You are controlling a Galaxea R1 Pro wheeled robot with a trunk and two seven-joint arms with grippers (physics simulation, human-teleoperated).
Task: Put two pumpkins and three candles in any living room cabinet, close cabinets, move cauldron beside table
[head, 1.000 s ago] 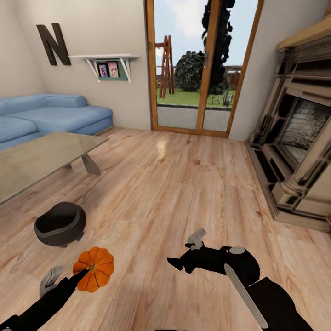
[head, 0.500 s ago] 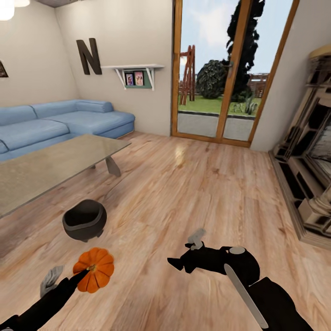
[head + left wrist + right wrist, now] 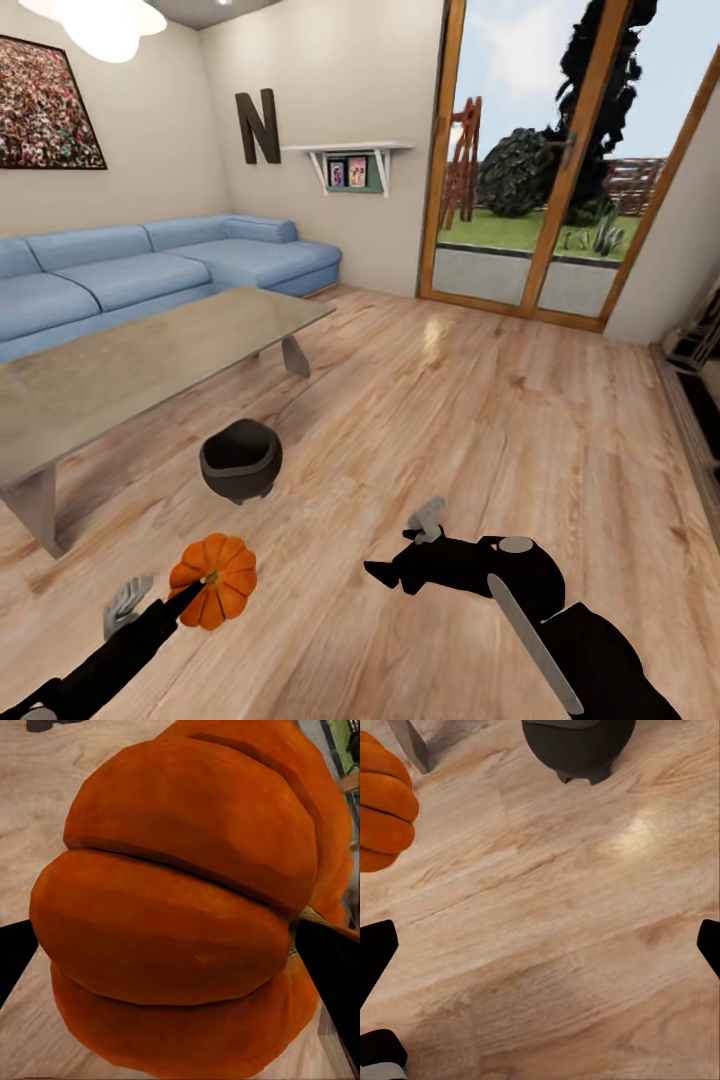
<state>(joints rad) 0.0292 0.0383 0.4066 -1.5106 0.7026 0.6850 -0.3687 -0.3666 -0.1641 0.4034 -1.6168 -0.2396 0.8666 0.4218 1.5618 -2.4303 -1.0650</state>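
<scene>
Overhead, wall letter "N", left fingers gripping pumpkin, right fingers spread apart

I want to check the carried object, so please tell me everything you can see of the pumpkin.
The pumpkin is small, bright orange and deeply ribbed into rounded lobes, with a smooth matte skin and a short tan stem. It is held above the wooden floor by the left hand, whose dark fingers press on two opposite sides. It looks whole, and it hangs nearer the robot than the cauldron.
</scene>
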